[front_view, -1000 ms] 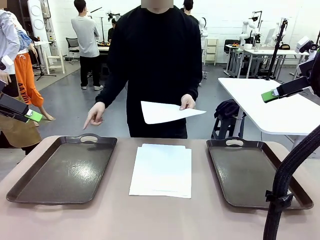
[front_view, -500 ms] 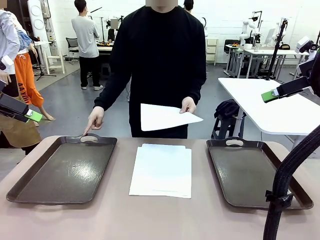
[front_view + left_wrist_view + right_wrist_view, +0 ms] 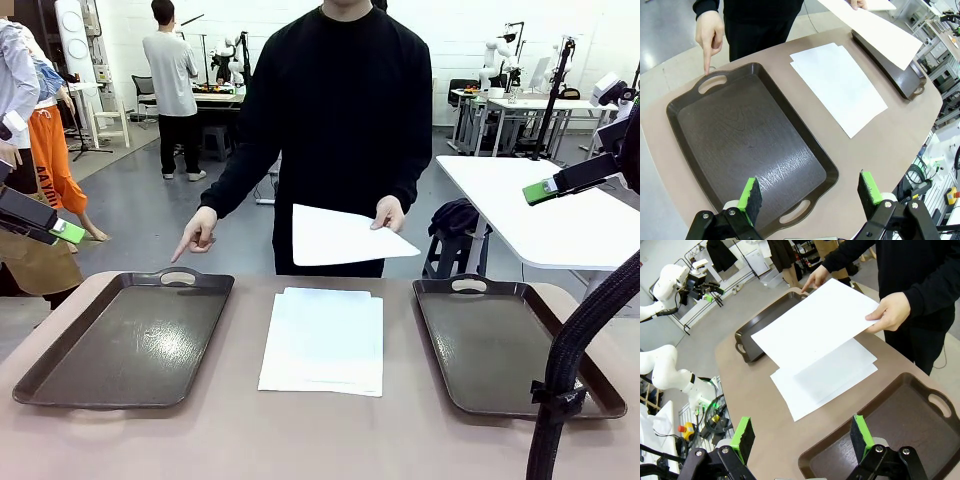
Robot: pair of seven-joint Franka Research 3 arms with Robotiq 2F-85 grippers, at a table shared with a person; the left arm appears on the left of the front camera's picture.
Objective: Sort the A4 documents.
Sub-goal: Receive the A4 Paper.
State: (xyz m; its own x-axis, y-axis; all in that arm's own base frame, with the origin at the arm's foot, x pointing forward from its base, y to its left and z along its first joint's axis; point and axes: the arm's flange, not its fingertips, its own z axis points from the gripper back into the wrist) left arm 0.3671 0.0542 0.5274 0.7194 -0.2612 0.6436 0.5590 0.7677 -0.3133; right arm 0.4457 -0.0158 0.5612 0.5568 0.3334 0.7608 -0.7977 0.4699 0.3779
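A stack of plain white A4 paper sheets (image 3: 322,340) lies flat in the middle of the beige table (image 3: 320,440), between two dark brown rectangular plastic trays with cut-out handles: the left tray (image 3: 125,340) and the right tray (image 3: 500,345), both with bare floors. The top sheets of the stack sit slightly askew (their far corners do not line up). At the far side, a person in a black sweater holds a single white sheet (image 3: 345,236) in the air above the table's far edge, pinched at one corner by one hand (image 3: 388,213). Their other hand (image 3: 197,232) points an index finger down at the left tray's far handle; I cannot tell whether it touches. The left gripper (image 3: 810,189) hangs above the left tray's near end, jaws wide apart and holding nothing. The right gripper (image 3: 802,436) hovers near the right tray, likewise spread and unloaded.
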